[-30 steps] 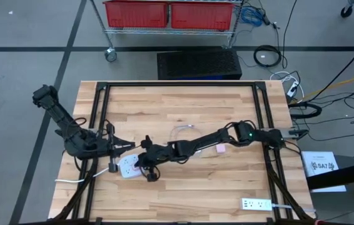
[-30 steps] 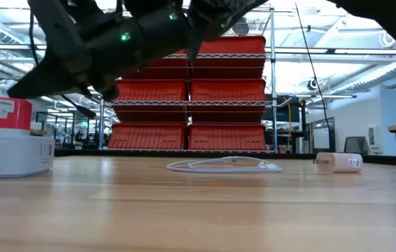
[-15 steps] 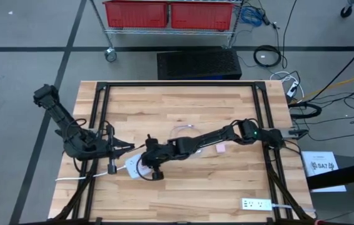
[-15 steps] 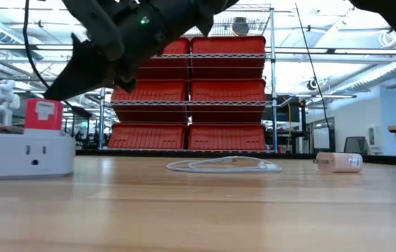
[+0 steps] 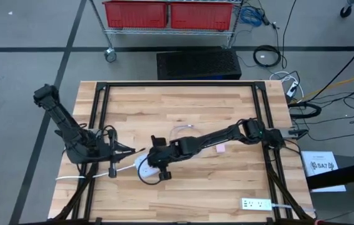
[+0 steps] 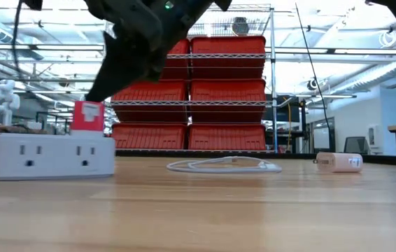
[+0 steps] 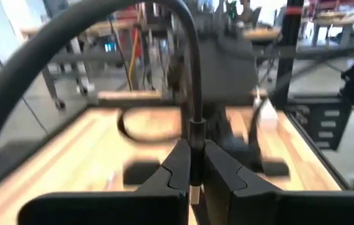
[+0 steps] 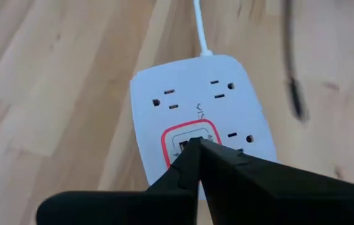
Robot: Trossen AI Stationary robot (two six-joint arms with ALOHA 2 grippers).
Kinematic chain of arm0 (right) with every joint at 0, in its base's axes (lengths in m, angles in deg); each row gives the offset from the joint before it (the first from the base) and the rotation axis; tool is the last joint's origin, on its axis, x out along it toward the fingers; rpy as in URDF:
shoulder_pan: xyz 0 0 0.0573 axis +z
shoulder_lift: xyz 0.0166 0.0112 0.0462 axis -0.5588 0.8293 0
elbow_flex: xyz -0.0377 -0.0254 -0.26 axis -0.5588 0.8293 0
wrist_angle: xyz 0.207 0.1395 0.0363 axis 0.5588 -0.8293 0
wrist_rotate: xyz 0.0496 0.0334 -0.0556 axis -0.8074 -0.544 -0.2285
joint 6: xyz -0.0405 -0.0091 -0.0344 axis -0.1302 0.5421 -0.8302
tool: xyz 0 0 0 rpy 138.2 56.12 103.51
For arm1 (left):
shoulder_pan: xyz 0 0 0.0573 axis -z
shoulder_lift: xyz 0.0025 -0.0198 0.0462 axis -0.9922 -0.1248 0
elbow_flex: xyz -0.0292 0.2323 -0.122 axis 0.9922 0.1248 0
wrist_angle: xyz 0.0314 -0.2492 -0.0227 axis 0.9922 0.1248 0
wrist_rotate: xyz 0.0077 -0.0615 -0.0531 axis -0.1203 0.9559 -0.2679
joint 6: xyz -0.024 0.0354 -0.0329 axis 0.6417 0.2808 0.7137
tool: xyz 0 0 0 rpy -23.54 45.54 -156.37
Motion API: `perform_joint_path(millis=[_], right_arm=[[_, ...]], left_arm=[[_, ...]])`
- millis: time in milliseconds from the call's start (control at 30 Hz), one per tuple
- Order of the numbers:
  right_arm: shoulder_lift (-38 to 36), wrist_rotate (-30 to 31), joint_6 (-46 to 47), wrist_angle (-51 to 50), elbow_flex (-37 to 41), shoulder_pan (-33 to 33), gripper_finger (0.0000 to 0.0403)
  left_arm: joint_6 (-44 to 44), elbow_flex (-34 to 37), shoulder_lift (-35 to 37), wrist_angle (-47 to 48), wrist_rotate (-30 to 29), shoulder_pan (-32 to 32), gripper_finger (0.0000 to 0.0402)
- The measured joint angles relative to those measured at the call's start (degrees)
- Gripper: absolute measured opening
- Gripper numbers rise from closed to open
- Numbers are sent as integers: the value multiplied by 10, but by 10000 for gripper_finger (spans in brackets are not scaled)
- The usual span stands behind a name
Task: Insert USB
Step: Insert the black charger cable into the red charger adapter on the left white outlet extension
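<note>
Fingertips of right gripper [image 8: 197,145] are pinching together over red-ringed port of white plastic power strip [image 8: 196,119], centre frame; left gripper [image 7: 190,164] is clamping thin stiff dark cable [image 7: 192,75]; strip looking light, likely sliding.

A white power strip [image 8: 199,112] with a red-outlined panel [image 8: 189,144] is seen on the pale, striped wood-plank table [image 5: 183,103]. At its 3 o'clock, a white cable coil [image 6: 222,166] and a pink-and-white adapter [image 6: 338,162] are shown. Both arms are black. Red bins [image 6: 229,91] are stacked behind.
</note>
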Motion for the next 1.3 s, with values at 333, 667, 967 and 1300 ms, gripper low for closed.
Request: perform_joint_path(millis=[333, 667, 967, 1300], right_arm=[[-32, 32, -1, -79, 4, -1, 0], [-43, 33, 6, -87, 5, 3, 0], [-57, 28, 5, -97, 7, 3, 0], [-97, 42, -1, -110, 10, 13, 0]], left_arm=[[179, 0, -95, 97, 7, 7, 24], [332, 0, -291, 87, 13, -24, 24], [383, 0, -400, 31, 33, -53, 24], [386, -1, -437, 10, 50, -82, 24]])
